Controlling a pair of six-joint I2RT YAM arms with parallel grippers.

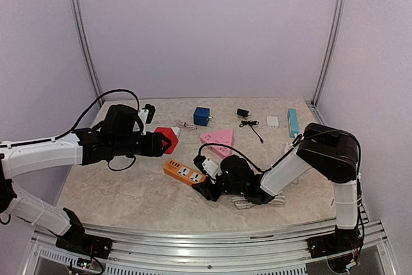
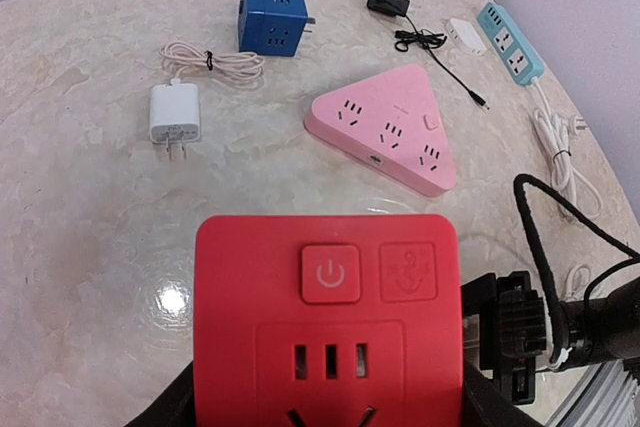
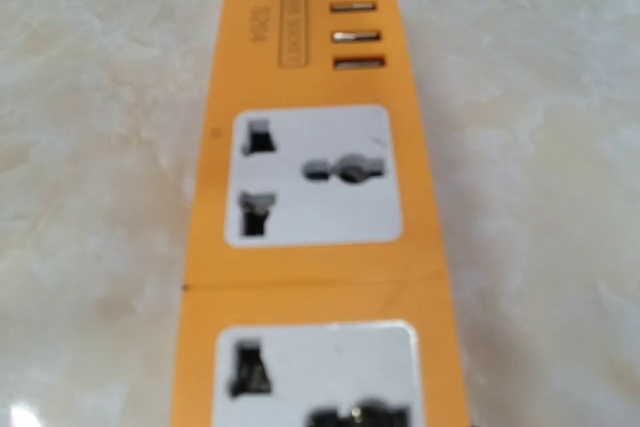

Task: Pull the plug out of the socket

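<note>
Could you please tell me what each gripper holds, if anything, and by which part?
The left gripper clasps the red socket by its two sides; whether the right gripper holds the orange strip cannot be told.

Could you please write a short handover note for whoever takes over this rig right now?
Left gripper: closed on the sides of the red socket, whose visible slots are empty.
Right gripper: at one end of the orange power strip. Its fingers are outside the wrist view, so open or shut is unclear.
Done: no plug shows in either unit. A white charger lies loose on the table.
Left: confirm that nothing is plugged in on the hidden sides.
</note>
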